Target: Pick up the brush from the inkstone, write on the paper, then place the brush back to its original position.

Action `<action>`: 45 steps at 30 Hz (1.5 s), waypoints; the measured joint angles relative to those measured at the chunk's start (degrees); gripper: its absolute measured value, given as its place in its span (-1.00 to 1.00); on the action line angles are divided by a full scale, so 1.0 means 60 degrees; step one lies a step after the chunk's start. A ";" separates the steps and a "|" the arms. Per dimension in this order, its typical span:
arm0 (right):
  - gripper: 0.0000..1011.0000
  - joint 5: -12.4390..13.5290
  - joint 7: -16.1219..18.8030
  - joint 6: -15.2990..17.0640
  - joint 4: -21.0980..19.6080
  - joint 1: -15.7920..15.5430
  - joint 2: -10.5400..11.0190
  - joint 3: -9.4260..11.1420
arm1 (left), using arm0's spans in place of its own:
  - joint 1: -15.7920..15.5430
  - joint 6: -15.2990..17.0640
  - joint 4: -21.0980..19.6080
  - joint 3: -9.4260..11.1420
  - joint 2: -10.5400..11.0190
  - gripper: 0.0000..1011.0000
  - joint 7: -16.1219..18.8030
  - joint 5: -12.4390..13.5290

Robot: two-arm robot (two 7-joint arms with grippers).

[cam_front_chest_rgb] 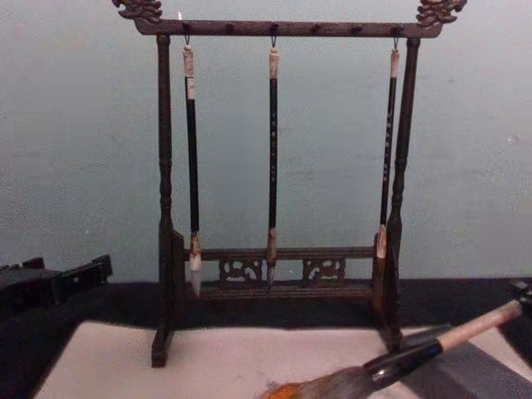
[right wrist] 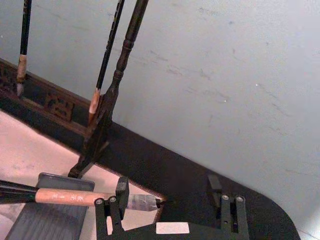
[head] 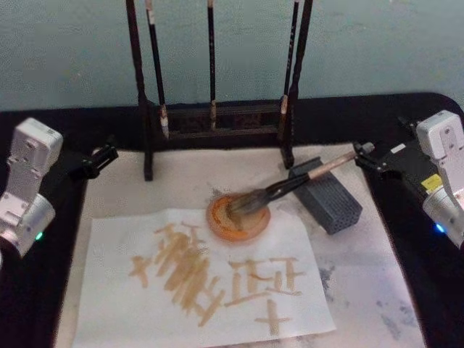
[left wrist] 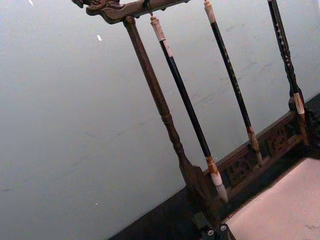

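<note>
With strokes on the paper (head: 116,243) and the brush (head: 290,185) lying across the inkstone (head: 330,201), the right end effector (head: 365,155), spread around the handle's tip, should likely back off straight without nudging it, while the left end effector (head: 101,156) idles at the bench (head: 72,123) edge.

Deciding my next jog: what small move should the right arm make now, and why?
Probably draw the right end effector straight back off the brush. Its jaws stand open, the brush lies across the inkstone with bristles in the orange dish, and the paper already bears strokes. The left end effector idles beside the rack.
</note>
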 joint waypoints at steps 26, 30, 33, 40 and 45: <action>0.98 0.0000 0.0000 0.0000 0.0000 0.0000 0.0000 0.0000 | 0.0000 0.0000 0.0000 0.0000 0.0000 0.98 0.0000 0.0000; 0.98 0.0000 0.0000 0.0000 0.0000 0.0000 -0.0001 0.0000 | 0.0000 0.0000 0.0000 0.0000 0.0000 0.98 0.0000 0.0000; 0.98 0.0037 0.0073 0.0001 -0.0004 -0.0018 -0.0011 0.0035 | 0.0000 0.0000 0.0000 0.0000 -0.0001 0.98 0.0001 0.0000; 0.98 0.0464 0.0631 -0.0011 -0.0324 -0.0390 0.0072 0.0357 | 0.0000 0.0000 0.0000 0.0000 -0.0001 0.98 0.0000 0.0000; 0.98 0.0726 0.0913 -0.0037 -0.0667 -0.0710 0.0150 0.0576 | 0.0001 0.0000 -0.0001 0.0000 0.0000 0.98 0.0000 0.0000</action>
